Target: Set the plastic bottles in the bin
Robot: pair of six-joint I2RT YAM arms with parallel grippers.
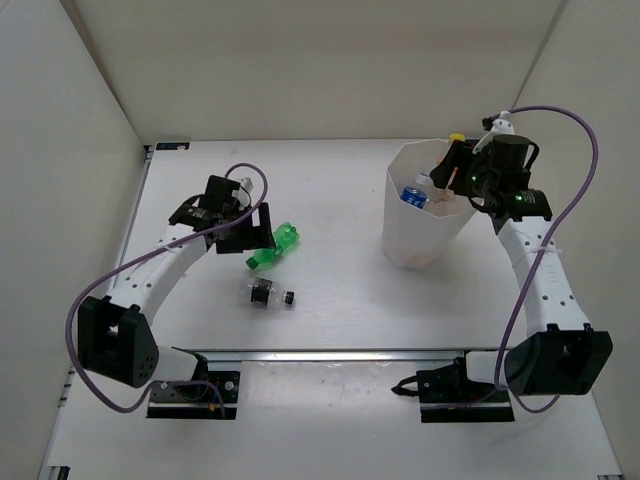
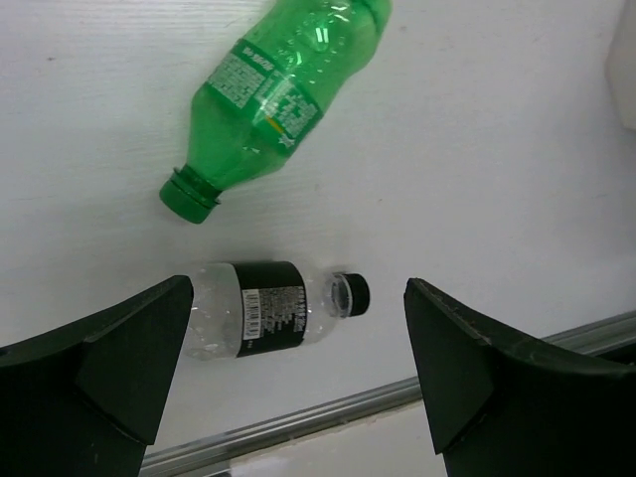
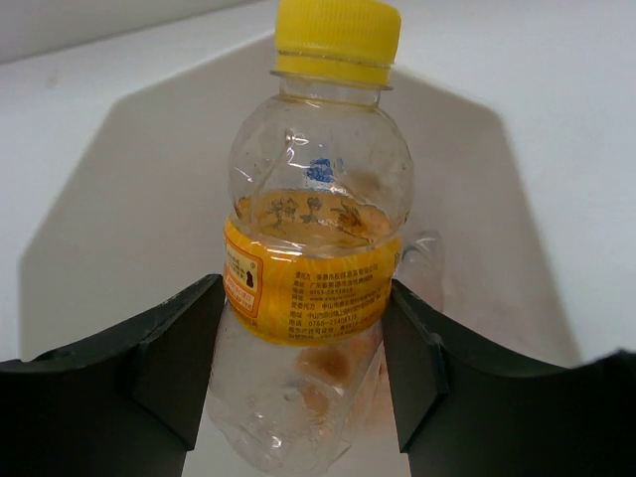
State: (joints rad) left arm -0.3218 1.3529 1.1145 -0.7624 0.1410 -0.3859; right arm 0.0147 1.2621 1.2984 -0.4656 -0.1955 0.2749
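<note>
Bottle (image 3: 318, 199) in right claw (image 3: 298, 348): clear, yellow cap, yellow label, perhaps dented.

Green bottle (image 2: 268, 94) glossy translucent plastic; yellow-capped bottle (image 3: 313, 238) clear, crinkled; fingers (image 2: 119, 368) matt black; table (image 2: 477, 149) matt white.

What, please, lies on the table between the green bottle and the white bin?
Nothing. The top view shows that the stretch of table between the green bottle and the white bin is bare.

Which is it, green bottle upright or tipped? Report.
Tipped: the green bottle lies on its side on the table, outside the bin.
</note>
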